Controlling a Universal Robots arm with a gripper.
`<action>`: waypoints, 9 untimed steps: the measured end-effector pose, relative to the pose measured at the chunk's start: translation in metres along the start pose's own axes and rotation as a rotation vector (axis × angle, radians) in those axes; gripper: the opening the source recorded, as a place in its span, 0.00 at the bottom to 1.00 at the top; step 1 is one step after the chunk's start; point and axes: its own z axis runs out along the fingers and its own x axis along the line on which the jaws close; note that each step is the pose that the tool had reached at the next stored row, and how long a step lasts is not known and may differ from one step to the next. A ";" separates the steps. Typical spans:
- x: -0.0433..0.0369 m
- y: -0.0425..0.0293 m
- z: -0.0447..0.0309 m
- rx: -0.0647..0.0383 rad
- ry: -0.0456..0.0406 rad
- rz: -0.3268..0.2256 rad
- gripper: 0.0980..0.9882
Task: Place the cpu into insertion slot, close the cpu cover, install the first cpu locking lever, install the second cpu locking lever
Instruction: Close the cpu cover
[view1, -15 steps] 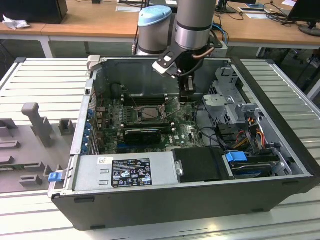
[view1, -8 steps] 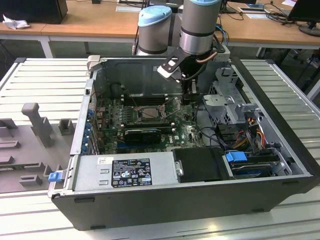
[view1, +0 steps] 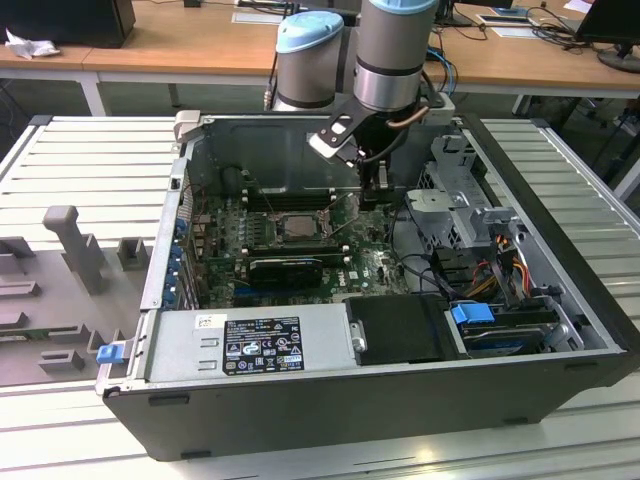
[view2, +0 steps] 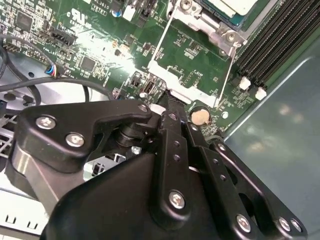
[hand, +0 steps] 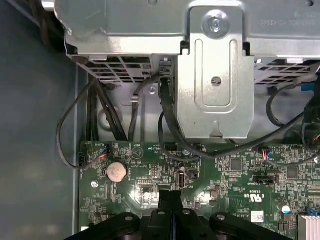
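The silvery cpu (view1: 291, 227) lies in the insertion slot (view1: 262, 233) on the green board; in the second wrist view a corner of the cpu (view2: 238, 4) shows inside the slot's metal rim (view2: 220, 32). The cpu cover (view2: 176, 83) stands raised off the slot, a thin frame with board visible through its window. In the exterior view the cover (view1: 343, 214) slants up toward my gripper (view1: 378, 190). My gripper (view2: 167, 101) is shut, its tips touching the cover's free edge. In the first wrist view the gripper (hand: 170, 195) hangs over the board with its fingers together.
A metal drive cage (hand: 215, 75) with black cables (hand: 167, 127) stands just beyond the board edge. Memory slots (view2: 270, 40) and the case wall (view2: 280, 130) flank the slot. A coin cell (view2: 200, 116) sits close to the fingertips. A black card (view1: 285, 268) and power supply (view1: 250, 345) lie nearer.
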 end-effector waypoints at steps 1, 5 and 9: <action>0.0000 -0.0019 -0.0001 0.000 0.0001 0.000 0.01; 0.0000 -0.0117 -0.0005 0.000 0.0002 0.000 0.01; 0.0000 -0.0164 -0.0007 0.000 0.0001 0.000 0.01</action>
